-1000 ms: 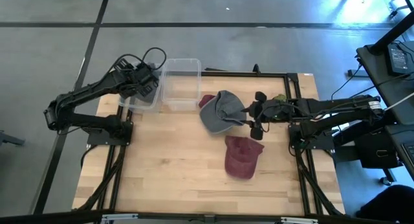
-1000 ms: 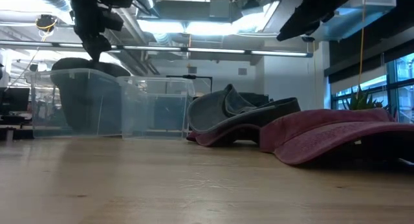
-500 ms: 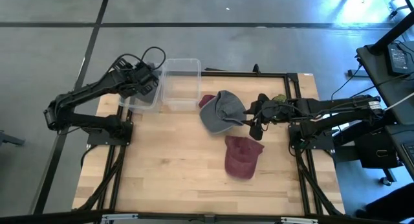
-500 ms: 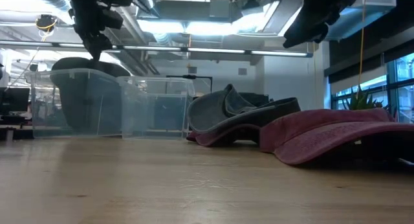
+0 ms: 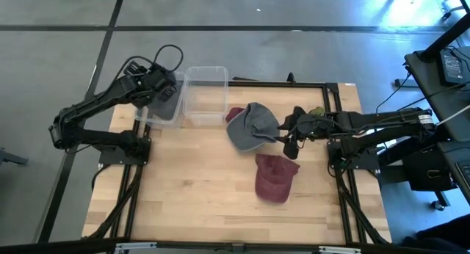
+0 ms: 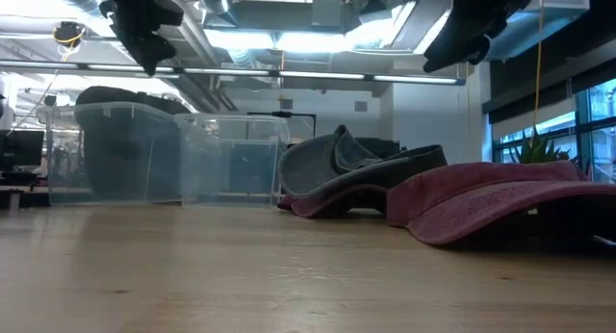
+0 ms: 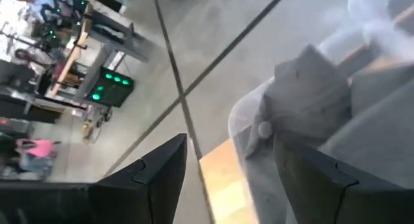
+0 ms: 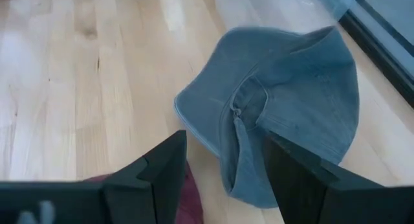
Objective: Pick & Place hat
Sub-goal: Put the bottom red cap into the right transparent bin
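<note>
Beside the released right claw (image 5: 286,136) lies the grey hat (image 5: 251,127) — brim away from the bins (image 5: 204,96).

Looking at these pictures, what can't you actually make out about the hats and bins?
- Third hat: high view, mostly covered by the grey hat; only a red edge shows.
- Left bin: high view, the left claw hides what lies inside; low view shows only a dark shape through the cloudy wall.
- Red cap: low view, cut off by the right edge.
- Right claw: open above the grey hat; contact unclear.
</note>
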You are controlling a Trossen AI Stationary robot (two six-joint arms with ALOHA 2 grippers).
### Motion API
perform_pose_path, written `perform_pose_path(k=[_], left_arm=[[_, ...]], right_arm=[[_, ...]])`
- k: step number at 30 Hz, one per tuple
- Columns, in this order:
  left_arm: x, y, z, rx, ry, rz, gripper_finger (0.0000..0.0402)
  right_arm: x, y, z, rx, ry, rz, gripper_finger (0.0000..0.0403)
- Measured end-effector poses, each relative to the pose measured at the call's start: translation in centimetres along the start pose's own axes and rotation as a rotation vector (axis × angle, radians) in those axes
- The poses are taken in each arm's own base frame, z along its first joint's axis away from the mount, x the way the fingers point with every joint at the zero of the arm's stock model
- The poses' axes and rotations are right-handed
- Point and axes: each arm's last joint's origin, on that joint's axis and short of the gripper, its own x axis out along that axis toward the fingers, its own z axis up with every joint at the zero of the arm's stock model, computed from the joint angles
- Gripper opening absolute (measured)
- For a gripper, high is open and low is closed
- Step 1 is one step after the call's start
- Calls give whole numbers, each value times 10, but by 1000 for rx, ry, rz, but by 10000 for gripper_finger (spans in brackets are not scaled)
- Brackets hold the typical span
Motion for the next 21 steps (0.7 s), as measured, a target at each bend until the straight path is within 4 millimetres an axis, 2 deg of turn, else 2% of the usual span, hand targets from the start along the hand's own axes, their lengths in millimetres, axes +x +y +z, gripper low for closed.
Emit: perform_pose_path(k=[4,9,14,21], left_arm=[[-6,-1,4,-120,-52,-124,226],[-20,-12,18,-259,-197,-533,226],[-31,-35,33,-283,-433,-787,228],[-44,-65,28,-252,-588,-959,227]], right_arm=[[0,0,-12,102,153,53,200],[2,-2,-30,288,364,1,200],[29,4,-56,243,411,0,200],[68,11,-94,192,413,17,200]])
